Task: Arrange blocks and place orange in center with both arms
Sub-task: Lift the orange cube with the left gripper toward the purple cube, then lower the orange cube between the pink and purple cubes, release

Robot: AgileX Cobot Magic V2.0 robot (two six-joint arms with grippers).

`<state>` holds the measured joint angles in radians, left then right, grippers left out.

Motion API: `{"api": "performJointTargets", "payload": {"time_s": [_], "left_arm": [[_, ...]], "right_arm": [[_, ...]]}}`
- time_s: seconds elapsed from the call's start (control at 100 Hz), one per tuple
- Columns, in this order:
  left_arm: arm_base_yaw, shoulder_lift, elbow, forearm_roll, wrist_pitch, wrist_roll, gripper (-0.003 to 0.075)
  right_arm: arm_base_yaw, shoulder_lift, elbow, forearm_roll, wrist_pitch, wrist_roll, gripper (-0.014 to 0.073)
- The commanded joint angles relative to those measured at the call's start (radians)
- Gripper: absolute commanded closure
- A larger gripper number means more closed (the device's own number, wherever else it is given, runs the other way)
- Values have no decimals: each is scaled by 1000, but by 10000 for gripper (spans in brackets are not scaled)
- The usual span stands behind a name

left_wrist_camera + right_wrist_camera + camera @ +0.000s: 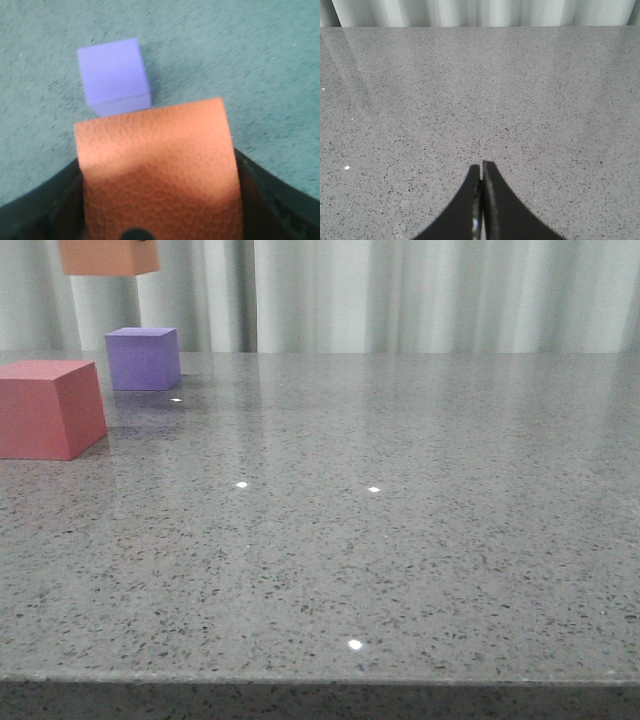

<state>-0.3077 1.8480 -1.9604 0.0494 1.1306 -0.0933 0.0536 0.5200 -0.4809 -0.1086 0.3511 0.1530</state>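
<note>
The orange cube (108,256) hangs in the air at the top left of the front view, above the table. In the left wrist view it (157,170) fills the space between the dark fingers of my left gripper (159,200), which is shut on it. The purple cube (143,358) rests on the table at the far left, just beyond the held cube in the left wrist view (114,75). The red/pink cube (48,408) stands nearer, at the left edge. My right gripper (481,167) is shut and empty over bare table; it does not show in the front view.
The grey speckled table (380,540) stretches to its front edge at the bottom of the front view. White curtains (420,290) hang behind its far edge.
</note>
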Motion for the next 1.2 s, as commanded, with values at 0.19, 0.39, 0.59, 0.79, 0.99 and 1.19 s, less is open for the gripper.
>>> {"api": "performJointTargets", "payload": {"time_s": [0.19, 0.39, 0.59, 0.79, 0.99, 1.19], "left_arm": [[74, -61, 89, -38, -119, 30, 393], [79, -61, 182, -49, -207, 36, 393], [79, -61, 258, -49, -290, 36, 393], [79, -57, 304, -49, -363, 36, 393], [79, -27, 304, -55, -381, 36, 393], [79, 7, 304, -71, -382, 36, 393]], "right_arm": [[-9, 1, -27, -17, -78, -4, 660], [-9, 1, -27, -17, -78, -4, 660], [-9, 1, -27, -17, -78, -4, 660], [-9, 1, -27, -17, -78, -4, 660], [-9, 1, -27, -17, -78, -4, 660], [-9, 1, -27, -17, -78, -4, 660]]}}
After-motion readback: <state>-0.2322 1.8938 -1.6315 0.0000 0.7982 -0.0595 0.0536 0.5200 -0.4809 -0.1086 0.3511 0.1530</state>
